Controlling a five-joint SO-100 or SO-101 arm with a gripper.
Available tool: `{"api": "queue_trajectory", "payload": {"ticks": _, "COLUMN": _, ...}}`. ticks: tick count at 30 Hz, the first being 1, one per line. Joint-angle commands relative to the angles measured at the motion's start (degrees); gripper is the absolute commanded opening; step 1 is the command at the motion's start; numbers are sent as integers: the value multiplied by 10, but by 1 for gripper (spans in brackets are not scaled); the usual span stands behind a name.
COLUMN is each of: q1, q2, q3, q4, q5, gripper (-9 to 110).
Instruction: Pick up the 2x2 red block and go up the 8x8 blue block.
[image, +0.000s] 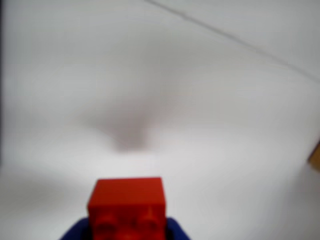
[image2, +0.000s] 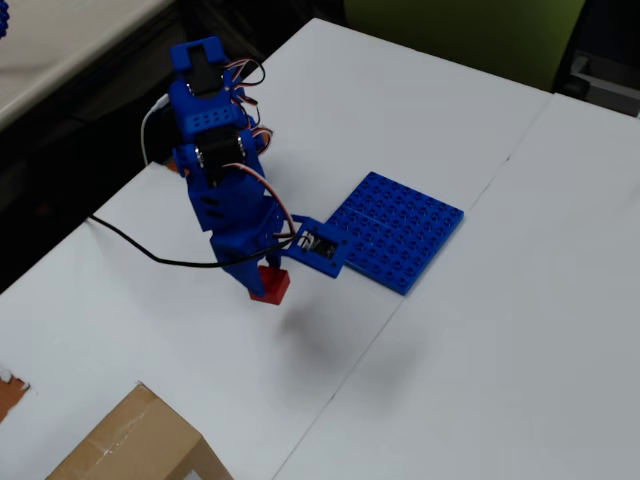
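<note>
The 2x2 red block is sitting clamped in the blue gripper, lifted off the white table (its soft shadow is lying below on the surface). In the wrist view the block is filling the bottom centre, studs facing the camera, blue fingers hugging both sides. The 8x8 blue block is lying flat just right of the gripper in the overhead view. A cardboard box is sitting near the bottom left.

my arm reaches out and bends downward, wrist pitched toward the worktop. my pincer hangs raised above it, its jaws closed on the red block.
</note>
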Motion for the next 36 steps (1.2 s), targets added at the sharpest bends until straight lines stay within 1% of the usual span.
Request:
{"api": "queue_trajectory", "payload": {"ticks": 1, "q1": -53, "q2": 65, "q3": -15, "q4": 4, "q5": -4, "gripper": 1}}
{"api": "queue_trajectory", "payload": {"ticks": 5, "q1": -111, "q2": 94, "q3": -14, "q4": 3, "q5": -12, "gripper": 1}}
{"api": "queue_trajectory", "payload": {"ticks": 9, "q1": -152, "q2": 120, "q3": -4, "q4": 5, "q5": -64, "gripper": 1}}
{"api": "queue_trajectory", "payload": {"ticks": 14, "q1": -207, "q2": 154, "q3": 15, "q4": 8, "q5": -80, "gripper": 1}}
{"api": "queue_trajectory", "payload": {"ticks": 18, "q1": -239, "q2": 175, "q3": 33, "q4": 9, "q5": -119, "gripper": 1}}
{"api": "queue_trajectory", "payload": {"ticks": 21, "q1": -267, "q2": 181, "q3": 40, "q4": 14, "q5": -129, "gripper": 1}}
{"api": "queue_trajectory", "payload": {"ticks": 28, "q1": -298, "q2": 181, "q3": 54, "q4": 11, "q5": -203, "gripper": 1}}
{"api": "queue_trajectory", "payload": {"ticks": 36, "q1": -327, "q2": 178, "q3": 56, "q4": 11, "q5": -255, "gripper": 1}}
